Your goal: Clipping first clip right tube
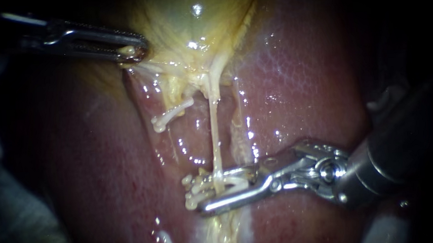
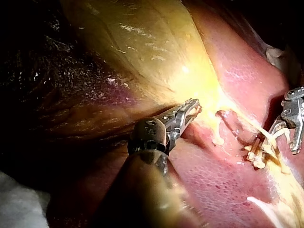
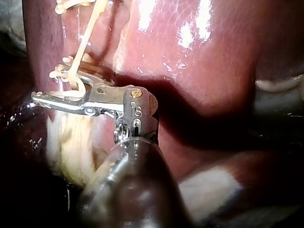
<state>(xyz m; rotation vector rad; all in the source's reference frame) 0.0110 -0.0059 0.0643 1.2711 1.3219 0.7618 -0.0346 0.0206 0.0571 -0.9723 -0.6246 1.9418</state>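
Clearly right instrument [image 1: 205, 191] jaws gape around right tube [image 1: 216, 136]; left instrument [image 1: 136, 51] grips gallbladder [image 1: 182, 24].

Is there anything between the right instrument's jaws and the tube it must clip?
Yes, a pale open clip. The right instrument has its jaws open around the thin pale tube, which passes between them. The pale lumps lie at the jaw tips, partly in the gap.

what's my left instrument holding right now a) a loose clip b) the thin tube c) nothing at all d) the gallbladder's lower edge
d: the left instrument is closed on the yellow lower edge of the gallbladder, well away from the thin tube that runs down to the right instrument.
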